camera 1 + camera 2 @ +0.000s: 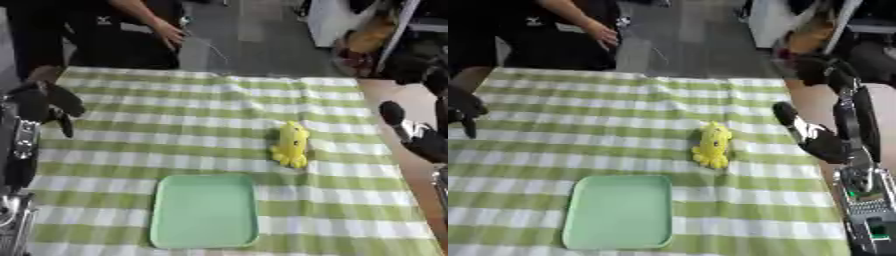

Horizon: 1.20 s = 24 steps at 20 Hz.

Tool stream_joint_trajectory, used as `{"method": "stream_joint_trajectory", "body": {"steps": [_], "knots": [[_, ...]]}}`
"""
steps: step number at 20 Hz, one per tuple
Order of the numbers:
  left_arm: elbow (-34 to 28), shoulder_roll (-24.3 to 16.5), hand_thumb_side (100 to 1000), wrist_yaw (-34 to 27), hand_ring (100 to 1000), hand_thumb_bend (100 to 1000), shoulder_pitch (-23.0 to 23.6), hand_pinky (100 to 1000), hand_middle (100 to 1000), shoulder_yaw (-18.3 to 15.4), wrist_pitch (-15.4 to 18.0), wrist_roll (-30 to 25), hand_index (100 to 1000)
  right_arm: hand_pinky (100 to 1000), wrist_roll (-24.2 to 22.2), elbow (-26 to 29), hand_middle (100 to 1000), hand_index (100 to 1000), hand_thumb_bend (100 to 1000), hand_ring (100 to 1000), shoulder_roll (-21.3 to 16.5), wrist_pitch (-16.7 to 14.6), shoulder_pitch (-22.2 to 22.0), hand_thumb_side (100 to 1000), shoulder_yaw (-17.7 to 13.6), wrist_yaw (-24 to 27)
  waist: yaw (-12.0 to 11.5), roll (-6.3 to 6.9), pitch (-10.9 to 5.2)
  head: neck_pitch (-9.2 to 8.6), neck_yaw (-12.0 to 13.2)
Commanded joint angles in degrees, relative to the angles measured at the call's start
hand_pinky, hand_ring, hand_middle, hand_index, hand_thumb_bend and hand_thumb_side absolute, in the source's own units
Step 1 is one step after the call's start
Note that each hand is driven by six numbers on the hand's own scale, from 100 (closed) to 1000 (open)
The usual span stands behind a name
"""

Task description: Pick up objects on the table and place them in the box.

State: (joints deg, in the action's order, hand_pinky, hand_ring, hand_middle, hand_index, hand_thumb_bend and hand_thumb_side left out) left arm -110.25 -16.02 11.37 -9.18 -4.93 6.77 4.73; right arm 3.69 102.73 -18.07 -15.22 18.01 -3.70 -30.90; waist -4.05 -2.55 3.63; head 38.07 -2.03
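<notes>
One yellow toy point(291, 144) lies on the checked cloth point(210, 110), at 1 o'clock from one green tray point(205, 210). Left hand point(48, 102) and right hand point(811, 132): finger posture indistinct, partly cropped.

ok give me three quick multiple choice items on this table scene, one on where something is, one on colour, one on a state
1. Where does the yellow plush toy lie relative to the pale green rectangular tray?
A. inside the tray
B. on the checked cloth beyond the tray's far right corner
C. at the tray's near left corner

2. What colours is the checked tablecloth?
A. red and white
B. blue and yellow
C. green and white

3. What is the state of the tray?
A. empty
B. holding the toy
C. lifted by a hand

Answers:
1. B, the toy rests on the cloth, apart from the tray.
2. C, the cloth shows green and white checks.
3. A, its inside is bare, and the left hand and right hand hang at the table's sides.
</notes>
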Motion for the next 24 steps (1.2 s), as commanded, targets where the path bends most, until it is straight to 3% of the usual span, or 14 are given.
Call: {"method": "stream_joint_trajectory", "body": {"steps": [1,5,10,13,18,24], "knots": [[-1.0,-1.3,1000,0.0,465,623,-0.5,231,484,-0.2,0.2,0.1,432,646,-1.5,1.0,769,810,693,691,-1.5,0.0,0.9,787,-0.4,-0.7,0.0,0.21,-0.47,-0.6,0.3],[-1.0,-1.3,1000,0.0,465,623,-0.5,231,484,-0.2,0.2,0.0,432,629,-6.1,0.2,804,836,744,701,-4.3,0.0,2.6,693,0.4,-1.5,-0.2,0.17,-0.54,-0.67,0.5],[-0.9,-1.5,1000,-0.1,465,624,-0.4,231,483,0.2,0.3,-0.3,432,645,-20.9,-5.0,849,883,772,729,-13.5,-1.1,10.8,513,5.2,-1.2,-0.9,-0.06,-1.01,-0.49,0.1],[-0.8,-1.5,999,-0.2,464,625,-0.4,230,484,0.4,0.3,-0.5,431,667,-27.7,-10.3,865,897,796,746,-17.1,-2.6,16.6,478,8.5,-0.5,-1.3,-0.17,-1.05,-0.59,-0.4],[-0.8,-1.3,999,-0.4,465,624,-0.6,230,484,0.6,0.4,-0.7,431,683,-33.2,-19.0,875,903,778,758,-16.9,-5.8,23.4,450,12.5,-1.9,-1.9,-0.27,-0.67,-0.65,-0.9],[-0.8,-1.2,999,-0.5,465,623,-0.9,230,484,0.7,0.5,-0.8,431,684,-34.7,-25.6,876,900,781,757,-14.1,-8.8,26.7,437,14.2,-4.6,-2.3,-0.29,-0.45,-0.7,-1.1]]}}
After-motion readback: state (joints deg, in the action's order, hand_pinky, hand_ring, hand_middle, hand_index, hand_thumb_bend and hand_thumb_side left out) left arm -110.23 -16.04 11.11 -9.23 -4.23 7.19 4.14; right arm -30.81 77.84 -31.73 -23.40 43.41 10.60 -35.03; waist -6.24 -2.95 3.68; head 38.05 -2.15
